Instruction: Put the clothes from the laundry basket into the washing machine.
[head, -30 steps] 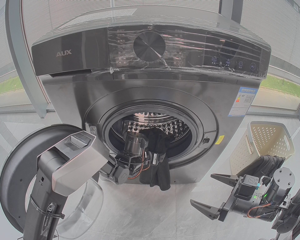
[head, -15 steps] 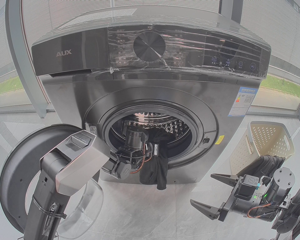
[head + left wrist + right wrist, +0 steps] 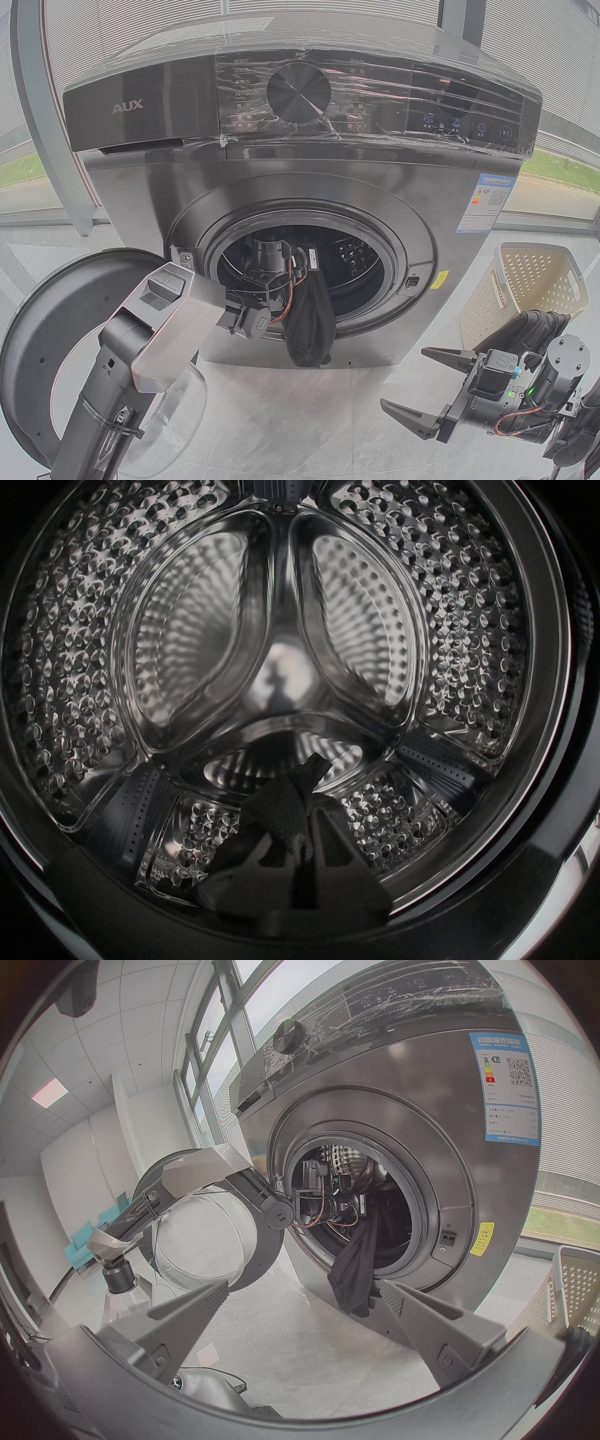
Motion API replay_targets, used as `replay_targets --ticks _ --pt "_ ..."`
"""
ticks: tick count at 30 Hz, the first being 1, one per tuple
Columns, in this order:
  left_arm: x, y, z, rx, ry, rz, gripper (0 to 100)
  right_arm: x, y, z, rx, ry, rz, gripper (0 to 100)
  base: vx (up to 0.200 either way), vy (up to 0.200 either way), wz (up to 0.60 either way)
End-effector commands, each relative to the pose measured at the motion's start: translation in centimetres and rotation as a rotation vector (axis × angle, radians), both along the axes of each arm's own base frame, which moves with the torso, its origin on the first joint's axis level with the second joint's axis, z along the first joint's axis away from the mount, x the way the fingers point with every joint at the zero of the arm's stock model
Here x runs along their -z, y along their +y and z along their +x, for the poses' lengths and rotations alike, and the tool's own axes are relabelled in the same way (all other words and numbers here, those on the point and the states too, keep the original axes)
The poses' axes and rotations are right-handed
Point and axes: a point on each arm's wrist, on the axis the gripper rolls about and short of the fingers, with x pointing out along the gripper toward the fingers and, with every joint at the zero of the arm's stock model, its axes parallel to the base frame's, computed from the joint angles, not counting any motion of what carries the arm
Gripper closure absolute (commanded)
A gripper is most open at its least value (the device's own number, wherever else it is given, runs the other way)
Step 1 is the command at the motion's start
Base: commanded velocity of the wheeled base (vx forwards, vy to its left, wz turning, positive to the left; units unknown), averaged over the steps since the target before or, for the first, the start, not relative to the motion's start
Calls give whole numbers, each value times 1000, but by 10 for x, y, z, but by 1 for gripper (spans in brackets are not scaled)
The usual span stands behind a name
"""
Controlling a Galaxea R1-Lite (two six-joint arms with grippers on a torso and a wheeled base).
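now, black garment [image 3: 309,319] in left jaws — draped over drum rim [image 3: 374,307]

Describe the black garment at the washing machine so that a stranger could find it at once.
Find the grey washing machine with its round door swung open. At the drum opening, the left end effector holds a black garment that hangs out over the lower rim. The other dark clothes are at the cream laundry basket on the right.

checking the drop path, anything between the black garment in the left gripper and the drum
Nothing visible: the door is swung open and the drum lies clear ahead. The black garment hangs partly over the rim.
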Motion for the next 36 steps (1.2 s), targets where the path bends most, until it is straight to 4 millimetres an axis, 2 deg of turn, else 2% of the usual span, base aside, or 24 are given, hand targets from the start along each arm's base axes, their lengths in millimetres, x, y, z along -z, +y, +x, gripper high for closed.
replay_targets --ticks 1,2,6,10,14,17,26,31,36 --pt "15 0 1 -2 27 16 100 3 -2 -2 0 13 -12 0 0 0 0" --pt "15 1 0 -2 32 19 0 3 -2 -3 0 14 -13 0 0 0 0" --pt "17 2 -9 4 64 36 0 3 -2 -3 0 14 -13 0 0 0 0" --pt "8 6 -32 42 137 75 0 3 -2 -3 0 14 -13 0 0 0 0" --pt "8 10 -52 117 222 114 0 3 -2 -2 0 16 -15 0 0 0 0" --pt "15 11 -60 143 259 135 0 3 -2 -2 0 16 -15 0 0 0 0" --pt "49 8 -58 148 306 174 0 3 -1 -4 -8 15 -14 0 0 0 0" --pt "62 9 -54 145 316 195 0 3 -1 -4 -10 15 -14 0 0 0 0" --pt "66 10 -50 140 313 193 0 3 -1 -4 -10 15 -14 0 0 0 0"
